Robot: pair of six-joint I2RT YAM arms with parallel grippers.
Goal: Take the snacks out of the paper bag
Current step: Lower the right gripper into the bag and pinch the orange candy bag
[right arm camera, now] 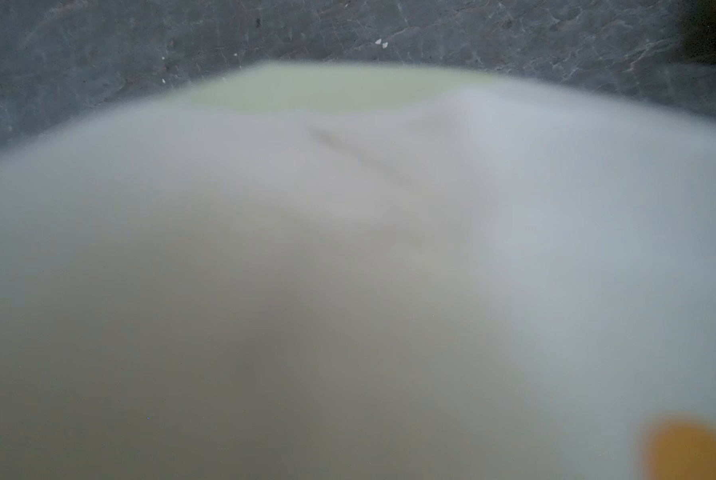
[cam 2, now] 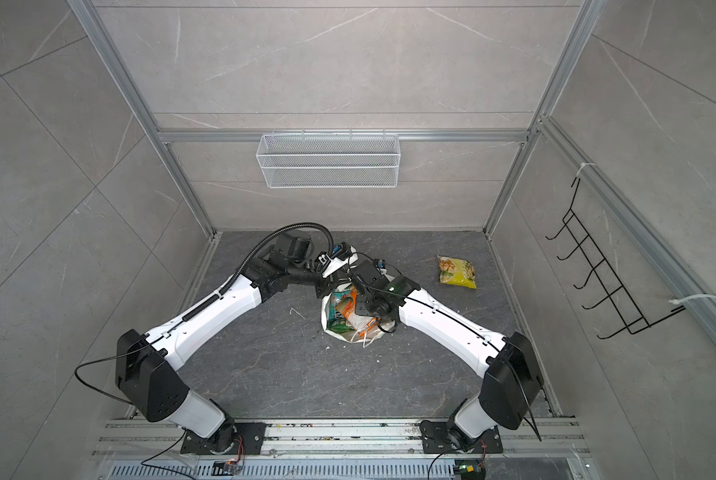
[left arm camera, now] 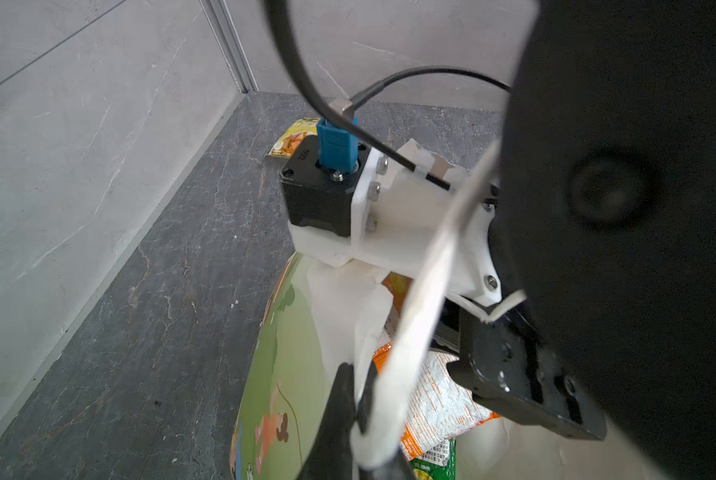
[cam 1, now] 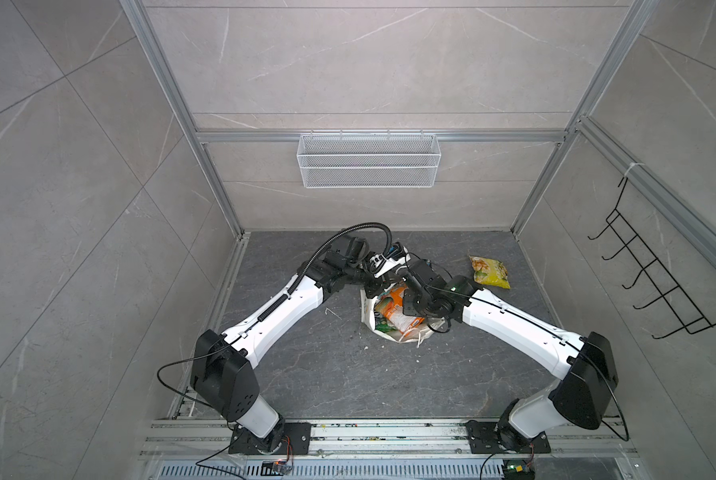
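Observation:
The white paper bag (cam 1: 368,318) (cam 2: 327,320) stands open mid-floor, its green printed side (left arm camera: 289,357) showing in the left wrist view. Inside lie snacks: an orange pouch (cam 1: 393,300) (cam 2: 345,305), an orange-and-white pouch (left arm camera: 443,399) and a green one (left arm camera: 436,461). One yellow pouch (cam 1: 489,272) (cam 2: 456,272) (left arm camera: 293,137) lies on the floor to the right of the bag. My left gripper (left arm camera: 356,409) (cam 1: 373,286) is shut on the bag's far rim by the white cord handle. My right gripper (cam 1: 408,301) (left arm camera: 526,386) reaches down into the bag over the pouches. Its fingertips are hidden, and blurred white paper (right arm camera: 348,249) fills the right wrist view.
A white wire mesh basket (cam 1: 368,160) (cam 2: 327,160) hangs on the back wall. A black hook rack (cam 1: 659,266) is mounted on the right wall. Aluminium frame posts (cam 1: 231,208) bound the dark stone floor (cam 1: 327,374).

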